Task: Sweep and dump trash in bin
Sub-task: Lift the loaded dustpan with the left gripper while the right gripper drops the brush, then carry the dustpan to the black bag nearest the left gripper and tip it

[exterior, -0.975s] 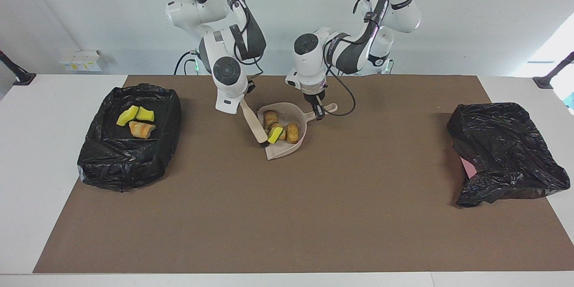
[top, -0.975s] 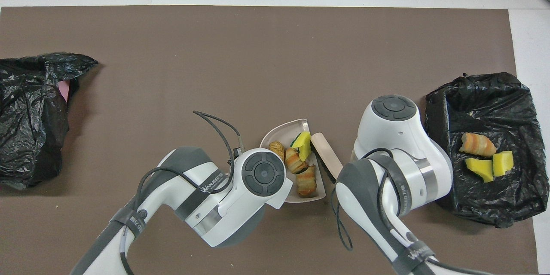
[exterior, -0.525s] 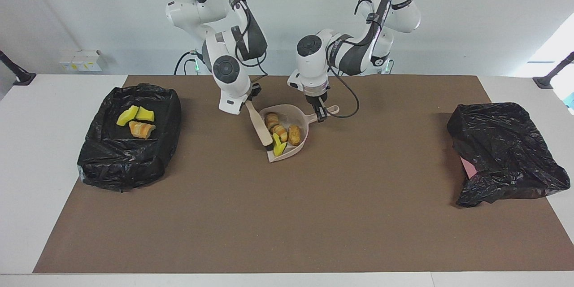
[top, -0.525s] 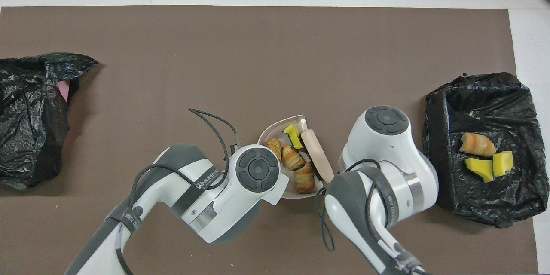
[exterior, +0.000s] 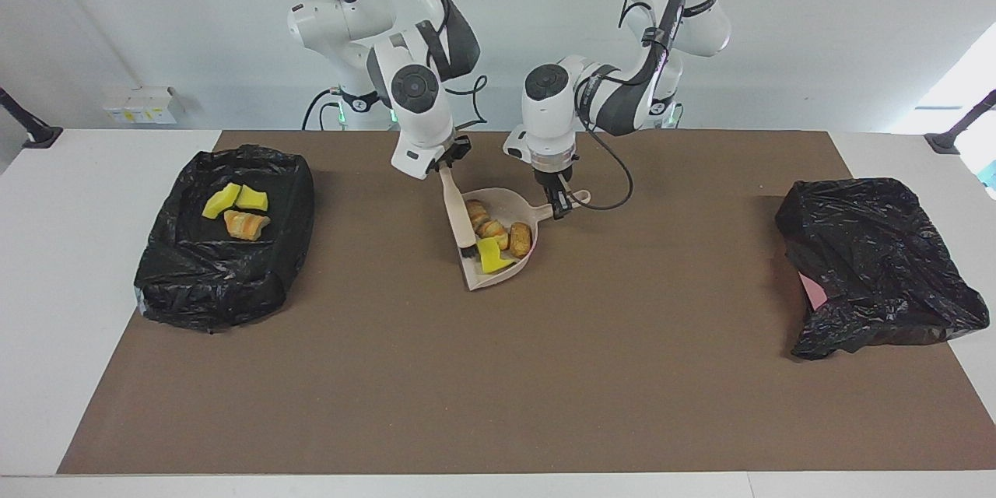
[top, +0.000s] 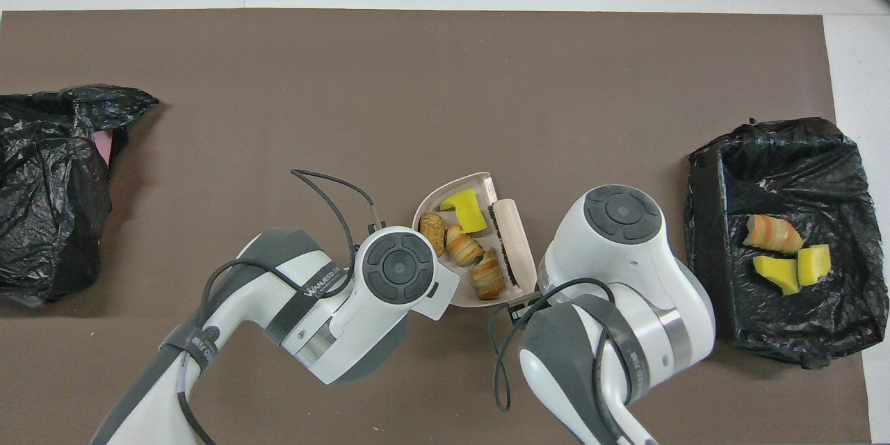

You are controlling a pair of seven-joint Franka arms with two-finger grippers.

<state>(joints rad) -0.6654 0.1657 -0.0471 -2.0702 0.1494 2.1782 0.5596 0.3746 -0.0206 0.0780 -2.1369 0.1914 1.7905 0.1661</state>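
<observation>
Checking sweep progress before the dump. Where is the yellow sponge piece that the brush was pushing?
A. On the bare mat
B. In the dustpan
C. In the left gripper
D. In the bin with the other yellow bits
B: the yellow sponge piece lies inside the dustpan, near its open lip beside the brush.

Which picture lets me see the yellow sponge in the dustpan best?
The overhead view: the yellow sponge lies fully visible at the open mouth of the dustpan, beside the brush. The facing view shows the same sponge smaller, with the brush tip partly against it.
</observation>
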